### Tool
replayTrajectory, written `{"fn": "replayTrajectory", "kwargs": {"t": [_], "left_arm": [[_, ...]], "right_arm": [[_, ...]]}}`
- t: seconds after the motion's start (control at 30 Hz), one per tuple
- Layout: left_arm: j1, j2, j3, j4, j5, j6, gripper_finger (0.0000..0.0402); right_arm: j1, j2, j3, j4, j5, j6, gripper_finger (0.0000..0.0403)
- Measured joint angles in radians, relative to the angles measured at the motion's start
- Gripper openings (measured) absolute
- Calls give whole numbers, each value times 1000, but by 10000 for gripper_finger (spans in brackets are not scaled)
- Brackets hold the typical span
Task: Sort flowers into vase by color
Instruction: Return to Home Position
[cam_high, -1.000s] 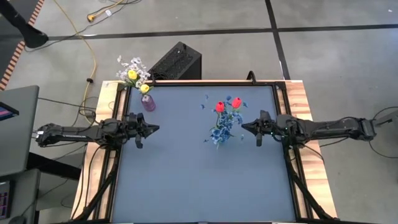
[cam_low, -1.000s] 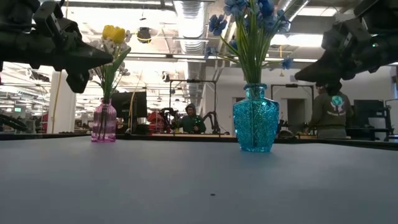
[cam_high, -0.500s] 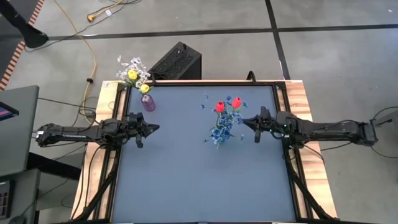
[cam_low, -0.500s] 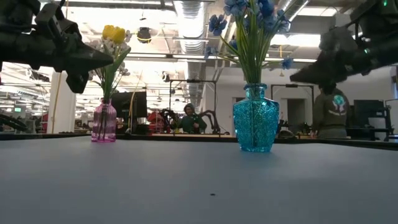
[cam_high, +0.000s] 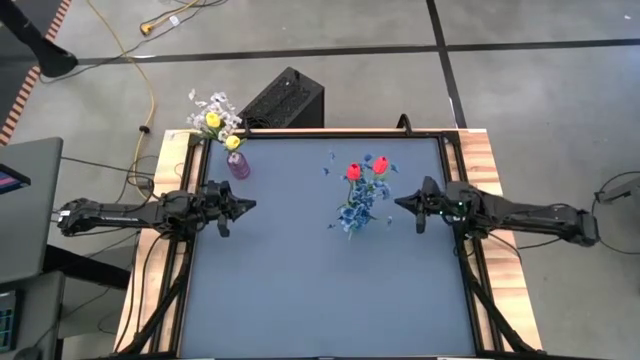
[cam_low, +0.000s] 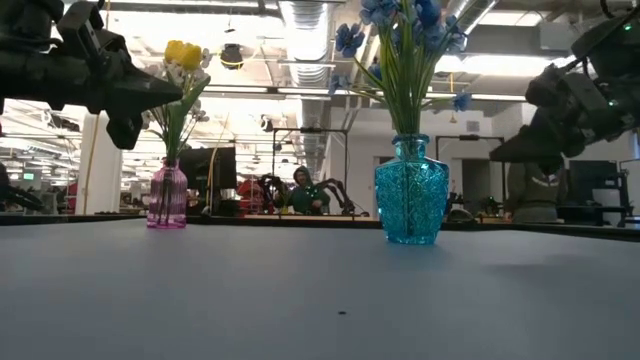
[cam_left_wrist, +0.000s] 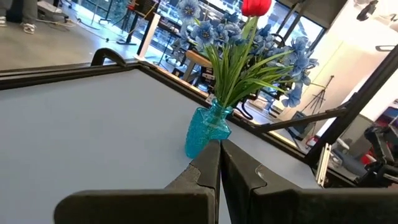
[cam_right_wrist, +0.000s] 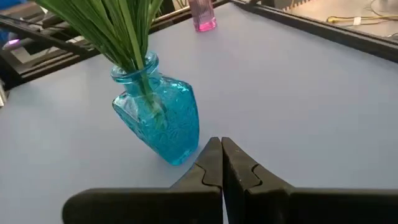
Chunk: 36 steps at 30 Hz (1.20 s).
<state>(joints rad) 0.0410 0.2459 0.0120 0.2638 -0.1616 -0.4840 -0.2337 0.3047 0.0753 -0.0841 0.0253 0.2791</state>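
Note:
A blue glass vase (cam_low: 411, 190) stands right of the table's middle, holding blue sprigs (cam_high: 355, 212) and two red tulip buds (cam_high: 366, 168). A pink vase (cam_low: 167, 195) at the far left holds yellow buds (cam_high: 222, 130) and white blossoms (cam_high: 207, 103). My left gripper (cam_high: 250, 205) hovers shut at the table's left side, pointing at the blue vase (cam_left_wrist: 207, 129). My right gripper (cam_high: 400, 204) hovers shut just right of the blue vase (cam_right_wrist: 158, 116), holding nothing.
A black box (cam_high: 284, 100) stands on the floor beyond the table's far edge. The wooden table frame (cam_high: 480, 160) borders the mat. A person (cam_low: 303, 192) sits in the room beyond the table.
My right gripper has drawn back a little from the blue vase toward the table's right edge, sunk lower and tipped slightly downward, staying shut. The vases and flowers have not moved.

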Motion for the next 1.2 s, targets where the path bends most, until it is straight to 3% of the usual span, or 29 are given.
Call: {"fn": "replayTrajectory", "kwargs": {"t": [0.5,0.83,1.07,1.2], "left_arm": [[0,0,0,-3,-60,55,0],[0,0,0,-9,-62,58,0],[0,0,0,-91,-50,32,0],[0,0,0,-155,34,4,0]], "right_arm": [[1,-213,1,-95,20,-80,20],[3,-227,0,-93,-106,-230,22],[3,-226,0,-95,-60,-309,32],[3,-226,0,-95,-53,-272,36]]}}
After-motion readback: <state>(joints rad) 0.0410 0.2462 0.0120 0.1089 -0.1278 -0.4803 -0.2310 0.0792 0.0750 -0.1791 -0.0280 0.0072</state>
